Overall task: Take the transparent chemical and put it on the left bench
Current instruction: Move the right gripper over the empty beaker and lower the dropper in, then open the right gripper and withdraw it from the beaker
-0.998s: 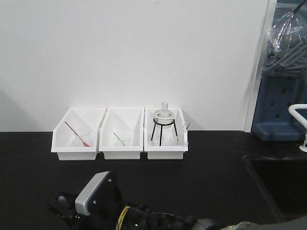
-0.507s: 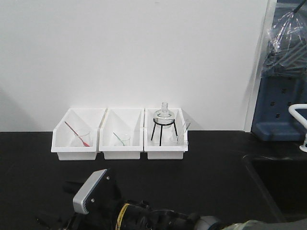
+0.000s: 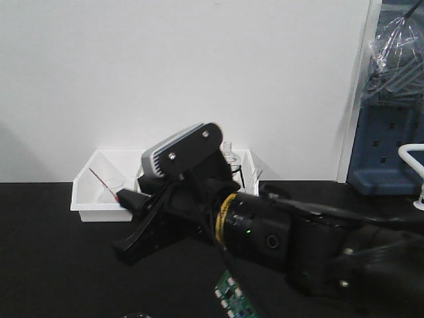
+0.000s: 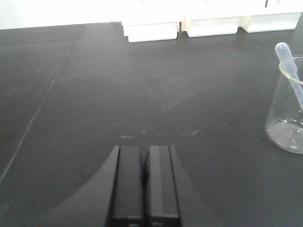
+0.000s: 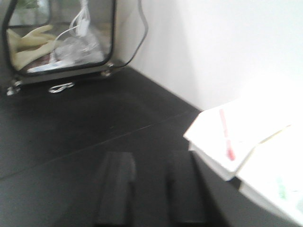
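Note:
The transparent chemical (image 4: 287,111), a clear glass beaker with a pale dropper leaning in it, stands upright on the black bench (image 4: 142,80) at the right edge of the left wrist view. My left gripper (image 4: 146,163) is shut and empty, low over the bench, to the left of the beaker and apart from it. My right gripper (image 5: 151,187) is open and empty, blurred, above the bench beside the white bins. In the front view the right arm is raised before the bins, its gripper (image 3: 127,225) pointing down to the left.
Three white bins stand at the wall. The left bin (image 3: 86,199) holds a beaker with a red dropper (image 3: 106,187). The arm hides the middle bin. The round flask (image 3: 229,156) peeks over the arm. A glass-fronted box (image 5: 61,40) stands left.
The right arm has swung up from the bottom edge of the front view and now stands in front of the bins, hiding the middle one and most of the right one.

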`<state>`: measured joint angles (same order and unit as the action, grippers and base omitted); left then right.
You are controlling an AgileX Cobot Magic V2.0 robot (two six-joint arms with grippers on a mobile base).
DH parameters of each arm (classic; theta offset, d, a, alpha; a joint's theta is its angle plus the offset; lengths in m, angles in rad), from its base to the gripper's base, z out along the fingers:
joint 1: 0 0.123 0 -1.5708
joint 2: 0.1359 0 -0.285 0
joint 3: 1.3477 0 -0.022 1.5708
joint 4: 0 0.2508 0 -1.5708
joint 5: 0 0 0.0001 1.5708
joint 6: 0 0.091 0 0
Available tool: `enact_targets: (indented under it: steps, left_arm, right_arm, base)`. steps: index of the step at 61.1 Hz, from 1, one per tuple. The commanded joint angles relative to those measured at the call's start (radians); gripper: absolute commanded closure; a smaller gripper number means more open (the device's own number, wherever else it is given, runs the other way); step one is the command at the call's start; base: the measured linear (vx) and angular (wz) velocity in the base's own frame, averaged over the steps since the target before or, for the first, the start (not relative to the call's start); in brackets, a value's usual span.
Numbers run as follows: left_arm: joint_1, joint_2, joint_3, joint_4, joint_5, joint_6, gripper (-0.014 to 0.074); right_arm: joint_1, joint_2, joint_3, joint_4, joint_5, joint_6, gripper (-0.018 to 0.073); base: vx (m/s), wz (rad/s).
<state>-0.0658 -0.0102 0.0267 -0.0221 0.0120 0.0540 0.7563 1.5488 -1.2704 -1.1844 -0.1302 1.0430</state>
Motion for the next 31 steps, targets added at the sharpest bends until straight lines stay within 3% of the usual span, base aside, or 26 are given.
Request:
enact_targets:
  steps: [1,4,6,16,31]
  left_arm:
    - [-0.002,-0.019,0.016,-0.001,-0.078,-0.008,0.0600]
    - [-0.002,-0.019,0.016,-0.001,-0.078,-0.008,0.0600]
    - [-0.002,-0.019,0.016,-0.001,-0.078,-0.008,0.0600]
    - [-0.002,-0.019,0.016,-0.001,-0.078,-0.008,0.0600]
    - [-0.002,-0.019,0.016,-0.001,-0.078,-0.008,0.0600]
  right_arm:
    - [-0.001,-0.123,-0.020,-0.161,0.075,0.165,0.0498]
    - [-0.002,-0.167,0.002,-0.224,0.130,0.207,0.0571]
    - [-0.002,-0.198,0.022,-0.260,0.175,0.222,0.0573]
    - [-0.002,-0.357,0.155,-0.263,0.419,0.145,0.0568]
    - [-0.002,-0.588,0.330,0.006,0.703,-0.142,0.0564]
  base:
    - [0.00,0.00]
    - [0.00,0.00]
    - [0.00,0.00]
    - [0.00,0.00]
    - [0.00,0.00]
